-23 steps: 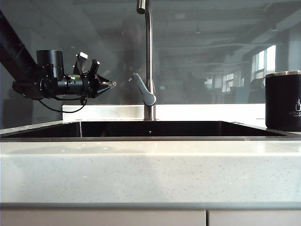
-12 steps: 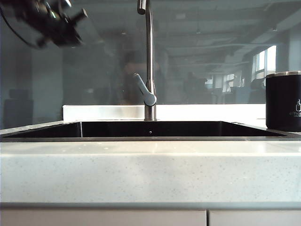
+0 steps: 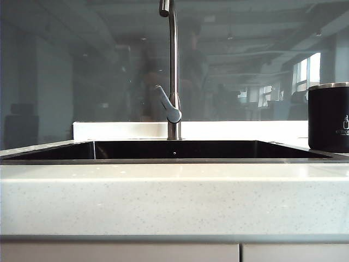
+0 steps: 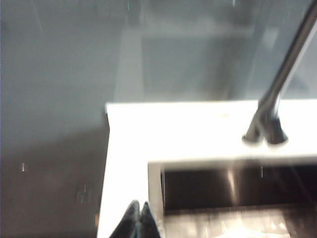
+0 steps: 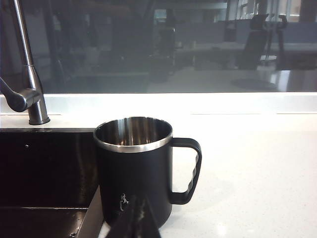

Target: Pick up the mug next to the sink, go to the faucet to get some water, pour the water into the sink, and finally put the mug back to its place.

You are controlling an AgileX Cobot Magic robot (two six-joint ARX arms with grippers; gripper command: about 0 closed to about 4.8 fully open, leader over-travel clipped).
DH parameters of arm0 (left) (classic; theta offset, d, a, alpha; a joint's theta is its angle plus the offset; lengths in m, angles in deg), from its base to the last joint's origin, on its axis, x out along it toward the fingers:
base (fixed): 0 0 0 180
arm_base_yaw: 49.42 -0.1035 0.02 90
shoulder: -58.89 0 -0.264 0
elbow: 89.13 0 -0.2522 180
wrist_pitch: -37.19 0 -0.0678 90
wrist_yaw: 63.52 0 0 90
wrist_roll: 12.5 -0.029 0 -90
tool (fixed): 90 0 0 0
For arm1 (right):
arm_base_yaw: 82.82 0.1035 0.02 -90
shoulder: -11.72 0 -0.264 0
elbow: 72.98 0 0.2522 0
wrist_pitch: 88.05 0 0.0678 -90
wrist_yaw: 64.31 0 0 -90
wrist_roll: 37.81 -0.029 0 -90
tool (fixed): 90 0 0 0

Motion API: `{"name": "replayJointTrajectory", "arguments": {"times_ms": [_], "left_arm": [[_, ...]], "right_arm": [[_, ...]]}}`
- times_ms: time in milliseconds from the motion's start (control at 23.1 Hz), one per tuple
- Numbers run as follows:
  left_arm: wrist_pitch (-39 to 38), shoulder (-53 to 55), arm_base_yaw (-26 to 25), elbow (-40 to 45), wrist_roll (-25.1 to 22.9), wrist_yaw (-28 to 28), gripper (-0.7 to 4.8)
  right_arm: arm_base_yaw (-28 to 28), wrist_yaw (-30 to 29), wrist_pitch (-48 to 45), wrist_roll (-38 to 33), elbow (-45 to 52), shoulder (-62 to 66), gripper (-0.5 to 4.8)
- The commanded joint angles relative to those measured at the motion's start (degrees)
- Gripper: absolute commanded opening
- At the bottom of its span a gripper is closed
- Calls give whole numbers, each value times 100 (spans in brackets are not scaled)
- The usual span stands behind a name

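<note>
Plainly rigid and slick-sided, the black mug (image 5: 133,168) stands upright on the table beside the sink (image 5: 44,168); its handle (image 5: 188,171) suits gripping. Right hand (image 5: 138,220) and left hand (image 4: 137,223) are closed, empty.

1. You see the mug (image 5: 133,173) in matt black, its rim and inside polished metal.
2. The faucet (image 3: 173,71) looks to you like brushed steel, smooth.
3. The sink (image 3: 174,150) is dark and glossy inside, with a thin metal edge.
4. The countertop (image 3: 174,199) is speckled white stone, smooth.
5. The black fingertips of the right gripper (image 5: 140,218) and the left gripper (image 4: 137,223) look matt.
</note>
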Motion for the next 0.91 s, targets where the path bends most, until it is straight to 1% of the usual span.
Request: {"name": "replayJointTrajectory", "arguments": {"times_ms": [43, 130, 173, 217, 260, 347, 434, 477, 520, 607, 694, 781, 911], "left_arm": [[199, -638, -9, 879, 22, -9, -4], [205, -1064, -15, 1537, 31, -2, -4], [254, -1497, -15, 2218, 33, -2, -4], [308, -1749, -15, 2599, 44, -4, -4], [422, -2194, -17, 3211, 175, 0, -5], [459, -2964, -22, 4013, 487, 9, -4], [459, -3827, -22, 4540, 916, -2, -4], [457, -4157, -22, 4666, 1047, -4, -5], [457, -4723, -22, 4791, 1110, -7, -5], [472, -5552, -31, 4826, 1106, -37, -5], [592, -5880, -103, 4826, 1106, -28, -5], [916, -6085, -286, 4824, 1106, -28, -5], [841, -6288, -428, 4841, 1043, -26, -5]], "right_arm": [[-4, 4, -98, 20, 20, -13, -5], [-4, 4, -98, 20, 20, -13, -5], [-7, 2, -98, 20, 20, -13, -5], [-4, 2, -98, 20, 20, -13, -5], [-4, 2, -98, 20, 20, -13, -5], [-4, 2, -98, 20, 20, -13, -5], [-4, 4, -98, 20, 20, -13, -5], [-4, 4, -98, 20, 20, -13, -5], [-4, 2, -98, 20, 20, -13, -5], [-4, 4, -98, 20, 20, -13, -5], [-4, 4, -98, 20, 20, -13, -5], [-4, 4, -98, 20, 20, -13, -5], [-4, 4, -98, 20, 20, -13, -5]]}}
